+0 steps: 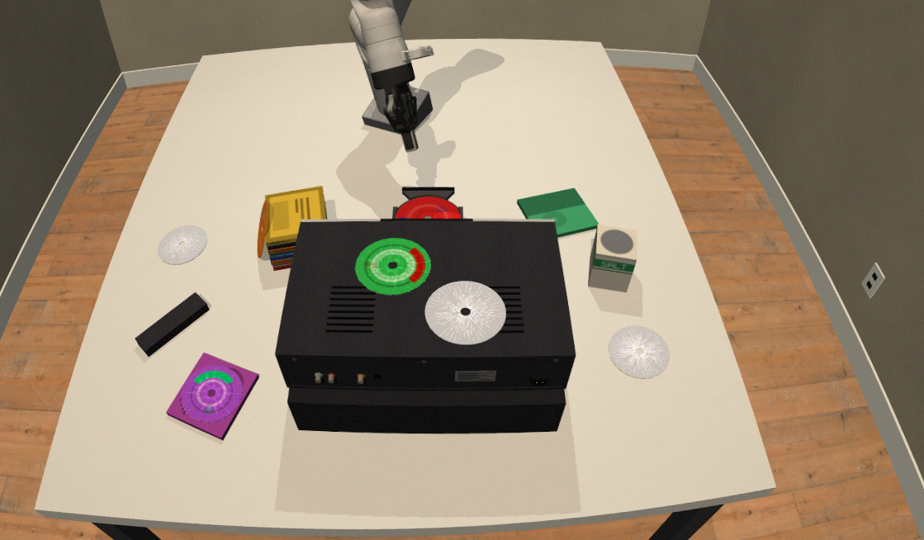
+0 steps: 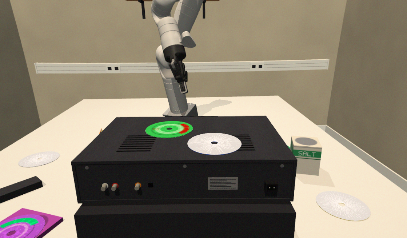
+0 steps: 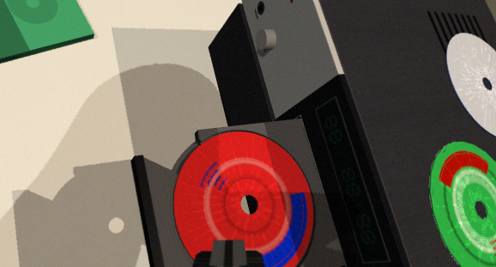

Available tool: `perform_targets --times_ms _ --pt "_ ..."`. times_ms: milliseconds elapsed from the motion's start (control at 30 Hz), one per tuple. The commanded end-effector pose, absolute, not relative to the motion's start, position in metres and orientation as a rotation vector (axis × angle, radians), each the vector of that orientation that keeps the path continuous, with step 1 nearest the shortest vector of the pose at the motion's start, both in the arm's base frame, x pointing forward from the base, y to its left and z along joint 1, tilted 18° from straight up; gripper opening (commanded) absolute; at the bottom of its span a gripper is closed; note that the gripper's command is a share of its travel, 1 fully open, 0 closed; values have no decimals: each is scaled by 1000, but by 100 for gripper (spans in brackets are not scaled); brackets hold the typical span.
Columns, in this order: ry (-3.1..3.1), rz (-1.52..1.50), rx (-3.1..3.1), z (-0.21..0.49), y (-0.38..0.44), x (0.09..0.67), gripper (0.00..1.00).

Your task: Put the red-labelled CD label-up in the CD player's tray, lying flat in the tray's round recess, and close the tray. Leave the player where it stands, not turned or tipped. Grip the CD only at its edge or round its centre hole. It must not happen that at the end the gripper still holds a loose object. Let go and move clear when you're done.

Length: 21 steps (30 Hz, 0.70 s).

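The red-labelled CD [image 1: 427,209] [image 3: 240,197] lies label-up and flat in the round recess of the open tray [image 1: 425,192] [image 3: 150,210], which sticks out of the far face of the black CD player [image 1: 424,288] [image 2: 184,171] [image 3: 386,73]. My gripper [image 1: 409,140] [image 2: 184,88] [image 3: 229,251] is shut with nothing in it. It hangs in the air above the table behind the tray, well above the CD. In the exterior view the tray and CD are hidden behind the player.
A green-labelled CD [image 1: 392,265] and a silver disc [image 1: 465,316] lie on the player's top. On the table are a yellow-topped CD case stack [image 1: 294,218], a green case [image 1: 556,210], a salt box [image 1: 613,258], two silver discs [image 1: 182,243] [image 1: 638,351], a black bar [image 1: 172,323] and a purple case [image 1: 211,394].
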State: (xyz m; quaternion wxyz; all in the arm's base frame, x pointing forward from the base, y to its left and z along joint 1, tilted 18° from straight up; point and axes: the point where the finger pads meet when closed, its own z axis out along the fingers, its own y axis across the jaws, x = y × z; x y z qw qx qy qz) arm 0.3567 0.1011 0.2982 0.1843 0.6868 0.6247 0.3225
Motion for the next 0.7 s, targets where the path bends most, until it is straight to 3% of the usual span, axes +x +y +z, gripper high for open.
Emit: perform_targets --times_ms 0,667 --pt "1702 910 1985 297 102 356 10" --pt "1460 942 2197 292 107 351 10"
